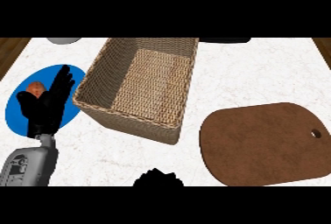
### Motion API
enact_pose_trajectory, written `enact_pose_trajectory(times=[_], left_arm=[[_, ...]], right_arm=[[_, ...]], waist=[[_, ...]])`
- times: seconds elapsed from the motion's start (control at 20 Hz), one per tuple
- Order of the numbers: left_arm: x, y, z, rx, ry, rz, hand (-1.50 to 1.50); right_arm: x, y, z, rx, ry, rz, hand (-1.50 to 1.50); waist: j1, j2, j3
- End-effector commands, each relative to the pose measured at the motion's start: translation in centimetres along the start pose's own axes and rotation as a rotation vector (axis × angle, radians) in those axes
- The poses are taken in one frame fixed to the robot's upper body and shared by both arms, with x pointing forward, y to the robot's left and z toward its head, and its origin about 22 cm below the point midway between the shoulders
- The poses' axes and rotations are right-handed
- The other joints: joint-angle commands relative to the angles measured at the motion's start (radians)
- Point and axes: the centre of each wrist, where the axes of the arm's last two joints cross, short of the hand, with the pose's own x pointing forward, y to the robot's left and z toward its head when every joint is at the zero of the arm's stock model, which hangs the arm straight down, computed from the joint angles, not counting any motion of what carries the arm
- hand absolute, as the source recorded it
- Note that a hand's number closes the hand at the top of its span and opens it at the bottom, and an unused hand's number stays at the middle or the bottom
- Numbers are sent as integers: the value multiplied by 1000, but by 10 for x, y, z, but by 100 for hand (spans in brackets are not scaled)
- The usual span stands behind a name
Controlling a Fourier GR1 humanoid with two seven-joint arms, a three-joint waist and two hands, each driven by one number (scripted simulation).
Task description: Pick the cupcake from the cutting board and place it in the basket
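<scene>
1. Cupcake handling first, as a judgement: likely light, soft and crumbly, topping easily smeared; best taken low around the sides of the base, never pressed from above, and kept upright.
2. Left robot hand [45, 109]: open, fingers straight and pointing up the view, resting over the blue plate [19, 114] at the left, holding nothing.
3. Right robot hand [158, 177]: only a dark jagged shape at the lower edge, near the middle; cannot tell whether wide, narrow or wrapped round anything.
4. Just behind the left robot hand, on the blue plate: a small orange-brown thing [35, 89], partly hidden; cannot tell what it is.
5. Further out, in the middle: basket [103, 63], woven, deep and rectangular, nothing visible inside; near corner just beside the blue plate.
6. To the right, apart from the basket: cutting board [265, 146], brown, rounded, with a hole near its right edge, and bare on top.
7. Cupcake's place, then: not on the cutting board and not in the basket; possibly hidden in the right robot hand, but not shown.
8. Farthest out on the white counter [258, 74]: a grey thing [63, 40] at the top left and a dark thing [223, 40] at the top, both cut off.
9. Risk to mind: squashing the soft body, or tipping it over the basket's high wall; better lowered in than let fall.
</scene>
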Motion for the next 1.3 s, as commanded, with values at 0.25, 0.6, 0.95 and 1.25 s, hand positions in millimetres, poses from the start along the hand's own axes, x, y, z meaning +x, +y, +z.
enact_pose_trajectory(times=[0.25,0.6,0.95,1.25], left_arm=[[-2,-8,1,-6,-3,10,0],[6,-10,-3,-29,-27,-8,0],[8,-18,-5,-71,-21,-12,0],[11,-15,-11,-54,-30,-5,0]], right_arm=[[39,-16,-50,-148,40,-73,150],[65,-35,-128,-209,108,61,150],[91,-34,-193,-248,242,163,150],[111,-42,-245,-264,326,210,150]], waist=[[6,4,-2],[44,5,-3],[82,14,-2],[64,20,0]])
